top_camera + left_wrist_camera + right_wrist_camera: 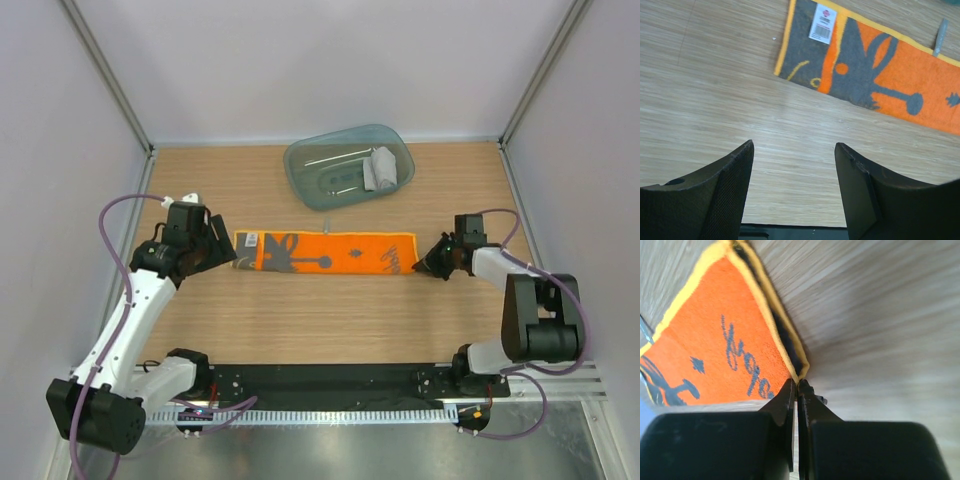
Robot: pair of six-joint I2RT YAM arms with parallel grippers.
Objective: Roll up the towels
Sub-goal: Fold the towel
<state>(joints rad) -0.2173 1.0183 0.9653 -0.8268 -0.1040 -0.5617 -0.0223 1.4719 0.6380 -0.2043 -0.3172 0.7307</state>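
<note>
Your right gripper (798,390) is pinched shut on the right corner of the orange towel (340,252), spread flat on the table (300,320); your left gripper (794,145) stands open just off the towel's opposite end.

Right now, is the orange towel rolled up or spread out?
Spread out. The orange towel lies as one flat strip, no roll started; the right end effector pinches one corner.
</note>
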